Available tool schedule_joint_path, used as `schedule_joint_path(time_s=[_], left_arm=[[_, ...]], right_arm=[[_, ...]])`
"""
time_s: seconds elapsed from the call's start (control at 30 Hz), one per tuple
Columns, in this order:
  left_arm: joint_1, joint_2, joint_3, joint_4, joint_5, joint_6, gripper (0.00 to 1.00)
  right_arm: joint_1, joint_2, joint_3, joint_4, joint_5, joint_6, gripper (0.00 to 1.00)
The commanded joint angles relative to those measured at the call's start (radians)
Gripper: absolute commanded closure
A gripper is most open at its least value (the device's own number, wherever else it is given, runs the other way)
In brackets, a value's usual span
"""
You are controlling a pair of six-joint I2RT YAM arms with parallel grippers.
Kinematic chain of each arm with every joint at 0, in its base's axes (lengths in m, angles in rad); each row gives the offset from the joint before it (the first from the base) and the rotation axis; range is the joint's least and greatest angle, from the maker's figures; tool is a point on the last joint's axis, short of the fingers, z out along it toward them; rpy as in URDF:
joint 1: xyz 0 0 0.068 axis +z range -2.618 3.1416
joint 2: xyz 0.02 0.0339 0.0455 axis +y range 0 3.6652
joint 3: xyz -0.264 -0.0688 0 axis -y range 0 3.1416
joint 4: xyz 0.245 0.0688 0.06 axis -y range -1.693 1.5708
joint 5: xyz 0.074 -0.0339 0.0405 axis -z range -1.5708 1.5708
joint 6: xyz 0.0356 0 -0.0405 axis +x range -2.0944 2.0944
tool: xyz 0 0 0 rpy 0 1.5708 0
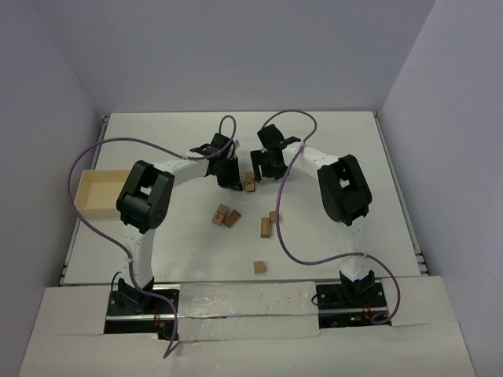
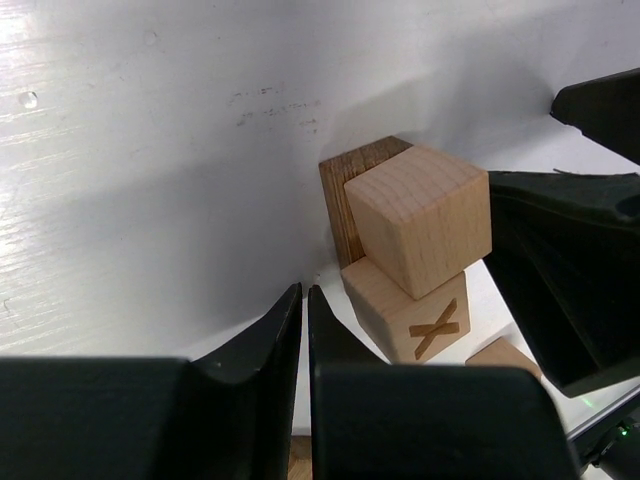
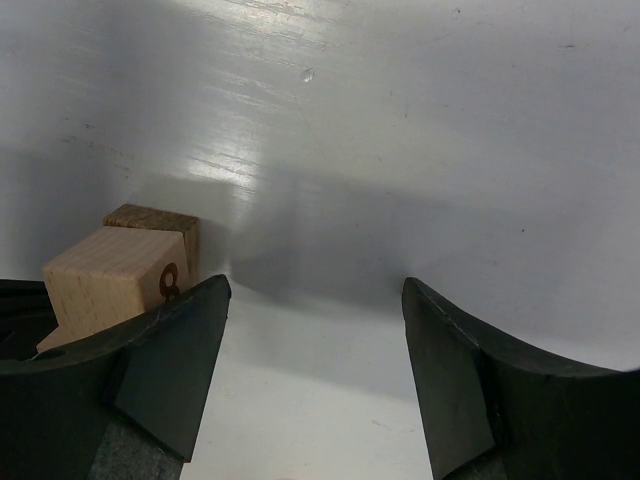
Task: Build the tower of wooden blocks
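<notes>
**Clerk:** Entry one: stock, nearest first?

**Keeper:** At lower centre of the overhead view, one small tan wooden cube [image 1: 258, 267] is lying alone. Further up, a pair of tan wooden blocks [image 1: 225, 216] are touching, with a longer tan rectangular block [image 1: 266, 228] lying to their right. Beyond them, at centre, the tower [image 1: 250, 184] is standing between both grippers.

**Clerk:** Grippers?

**Keeper:** The left gripper [image 2: 304, 300] is showing only a thin slit between its jaws, carrying nothing and hovering just beside the stack. The right gripper [image 3: 315, 290] is standing wide, with nothing between its jaws.

**Clerk:** Step in hand, handling notes?

**Keeper:** Probably squaring up the stack. The pale top cube [image 2: 420, 228] is sitting twisted and overhanging on the cube marked with an X [image 2: 405, 318], with a darker wooden block [image 2: 345, 190] standing behind. I'd be backing the left gripper straight away rather than sweeping sideways. I'd then be lowering the next piece slowly, flat and centred.

**Clerk:** Containers?

**Keeper:** One pale shallow rectangular tray [image 1: 93, 207] is sitting at the left edge of the overhead view, well apart from the tower. No block is showing inside it.
</notes>
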Motion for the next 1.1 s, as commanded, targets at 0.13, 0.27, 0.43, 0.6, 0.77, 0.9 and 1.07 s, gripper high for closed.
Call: schedule_joint_path(time_s=[0.13, 0.27, 0.43, 0.6, 0.77, 0.9, 1.07], left_arm=[[-0.011, 0.057, 0.043, -0.055, -0.031, -0.004, 0.87], [-0.011, 0.065, 0.05, -0.058, -0.025, -0.005, 0.87], [-0.012, 0.065, 0.053, -0.058, -0.022, -0.005, 0.87], [-0.012, 0.065, 0.06, -0.063, -0.022, -0.003, 0.87], [-0.013, 0.064, 0.066, -0.065, -0.026, -0.002, 0.87], [-0.012, 0.062, 0.068, -0.066, -0.031, -0.004, 0.87], [-0.015, 0.062, 0.069, -0.067, -0.031, -0.004, 0.87]], right_arm=[[0.005, 0.016, 0.013, 0.008, 0.005, 0.017, 0.23], [0.005, 0.02, 0.016, 0.007, 0.006, 0.018, 0.23], [0.003, 0.023, 0.02, 0.007, 0.005, 0.016, 0.23], [0.005, 0.027, 0.02, 0.007, 0.001, 0.015, 0.23], [0.008, 0.028, 0.02, 0.005, -0.019, 0.016, 0.23], [0.011, 0.028, 0.022, 0.007, -0.02, 0.016, 0.23], [0.014, 0.031, 0.023, 0.007, -0.022, 0.014, 0.23]])
